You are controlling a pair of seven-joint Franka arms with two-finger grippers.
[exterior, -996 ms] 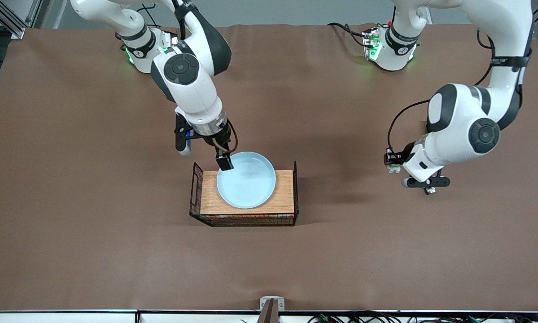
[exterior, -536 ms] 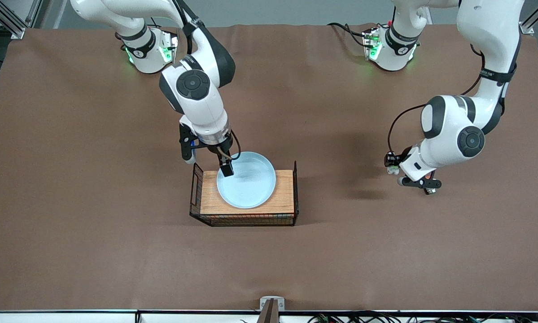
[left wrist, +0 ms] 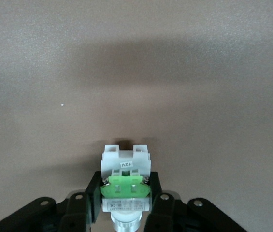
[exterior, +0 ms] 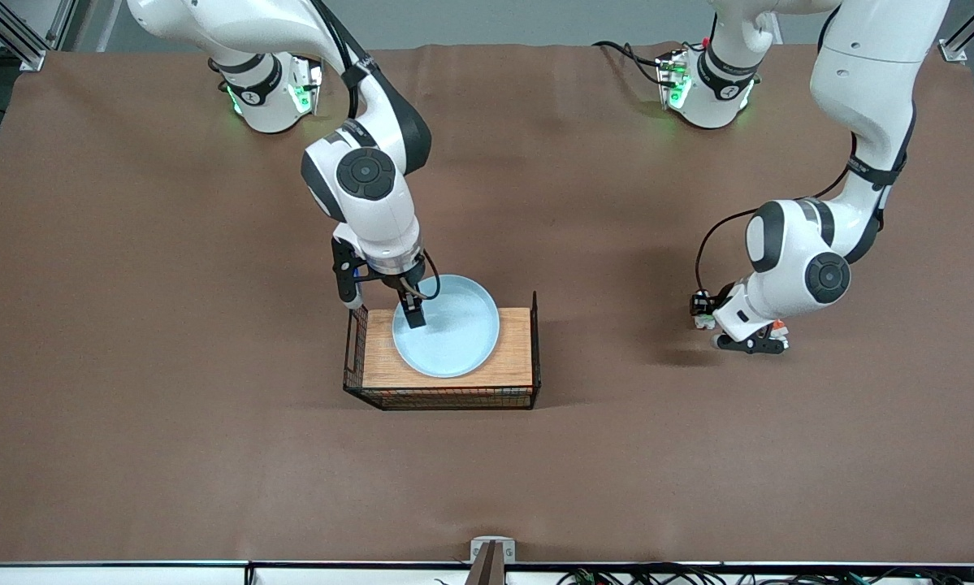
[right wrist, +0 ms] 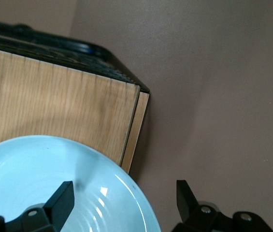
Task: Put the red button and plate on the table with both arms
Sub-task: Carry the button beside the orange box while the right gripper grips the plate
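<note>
In the centre of the front view frame, slightly low, sits the black wire rack with a wooden top (exterior: 516,351), standing on the brown table (exterior: 170,366). The pale-blue plate (exterior: 454,337) lies flat on that wooden top, its rim overhanging the rack edge that is farther from the front camera. The right arm comes down from its base in the upper part of the frame to the plate, and the right gripper (exterior: 406,309) is at the plate's rim on the side toward the right arm's end of the table. Right wrist view: right gripper (right wrist: 122,199) spread wide and straddling the rim of the plate (right wrist: 39,164), one finger (right wrist: 59,200) over the plate's inside, the other finger (right wrist: 184,195) outside the rim over bare table (right wrist: 223,87); neither finger presses the rim. A corner of the rack (right wrist: 54,96) shows in the upper part of that frame. At mid height of the front view frame, toward the left arm's end of the table and well apart from the rack, the left gripper (exterior: 703,312) hangs low over bare table with its shadow just under it. It is pinching the red button (exterior: 704,322). Left wrist view, bottom centre of the frame: left gripper (left wrist: 125,205) pressed tight on the red button (left wrist: 125,180), both fingers (left wrist: 154,199) clamped on the sides of the green block, white end pointing at the table (left wrist: 136,72). Cannot tell whether the button touches the table.
</note>
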